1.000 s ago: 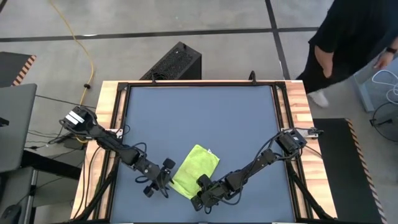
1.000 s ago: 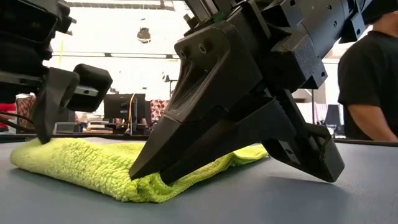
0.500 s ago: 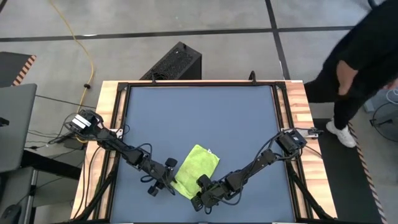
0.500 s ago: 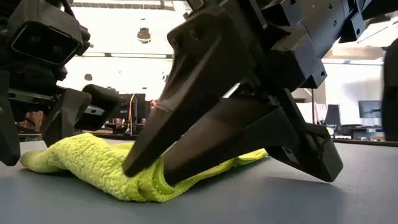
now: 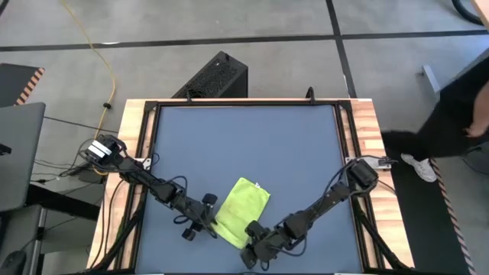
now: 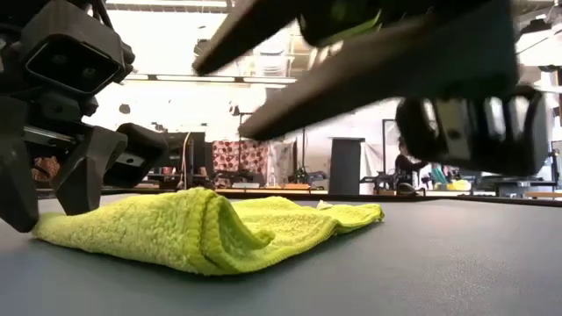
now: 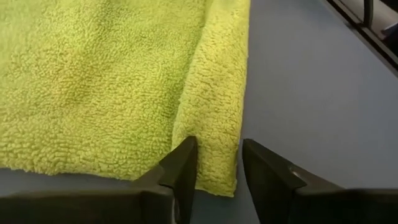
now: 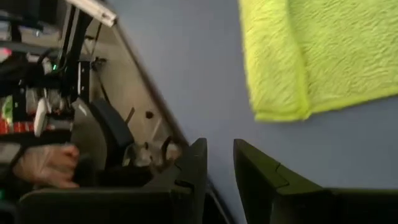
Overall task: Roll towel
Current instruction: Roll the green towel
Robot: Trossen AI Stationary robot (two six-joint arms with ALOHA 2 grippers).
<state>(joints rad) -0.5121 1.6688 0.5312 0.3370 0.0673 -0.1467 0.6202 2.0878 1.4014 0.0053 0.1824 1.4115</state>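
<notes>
Right gripper (image 5: 256, 250) released the towel (image 5: 238, 211), lifted clear, fingers parted, lower centre. Left gripper (image 5: 205, 224) straddles folded edge, spread. Roll barely started.

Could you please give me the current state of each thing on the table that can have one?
towel: lying on the mat, one edge folded over itself, not rolled up, held by neither gripper.
left gripper: open, fingers down at the towel's folded edge, straddling it.
right gripper: open, empty, lifted clear of the towel over bare mat.
table mat: flat, dark blue-grey, carrying the towel.
</notes>
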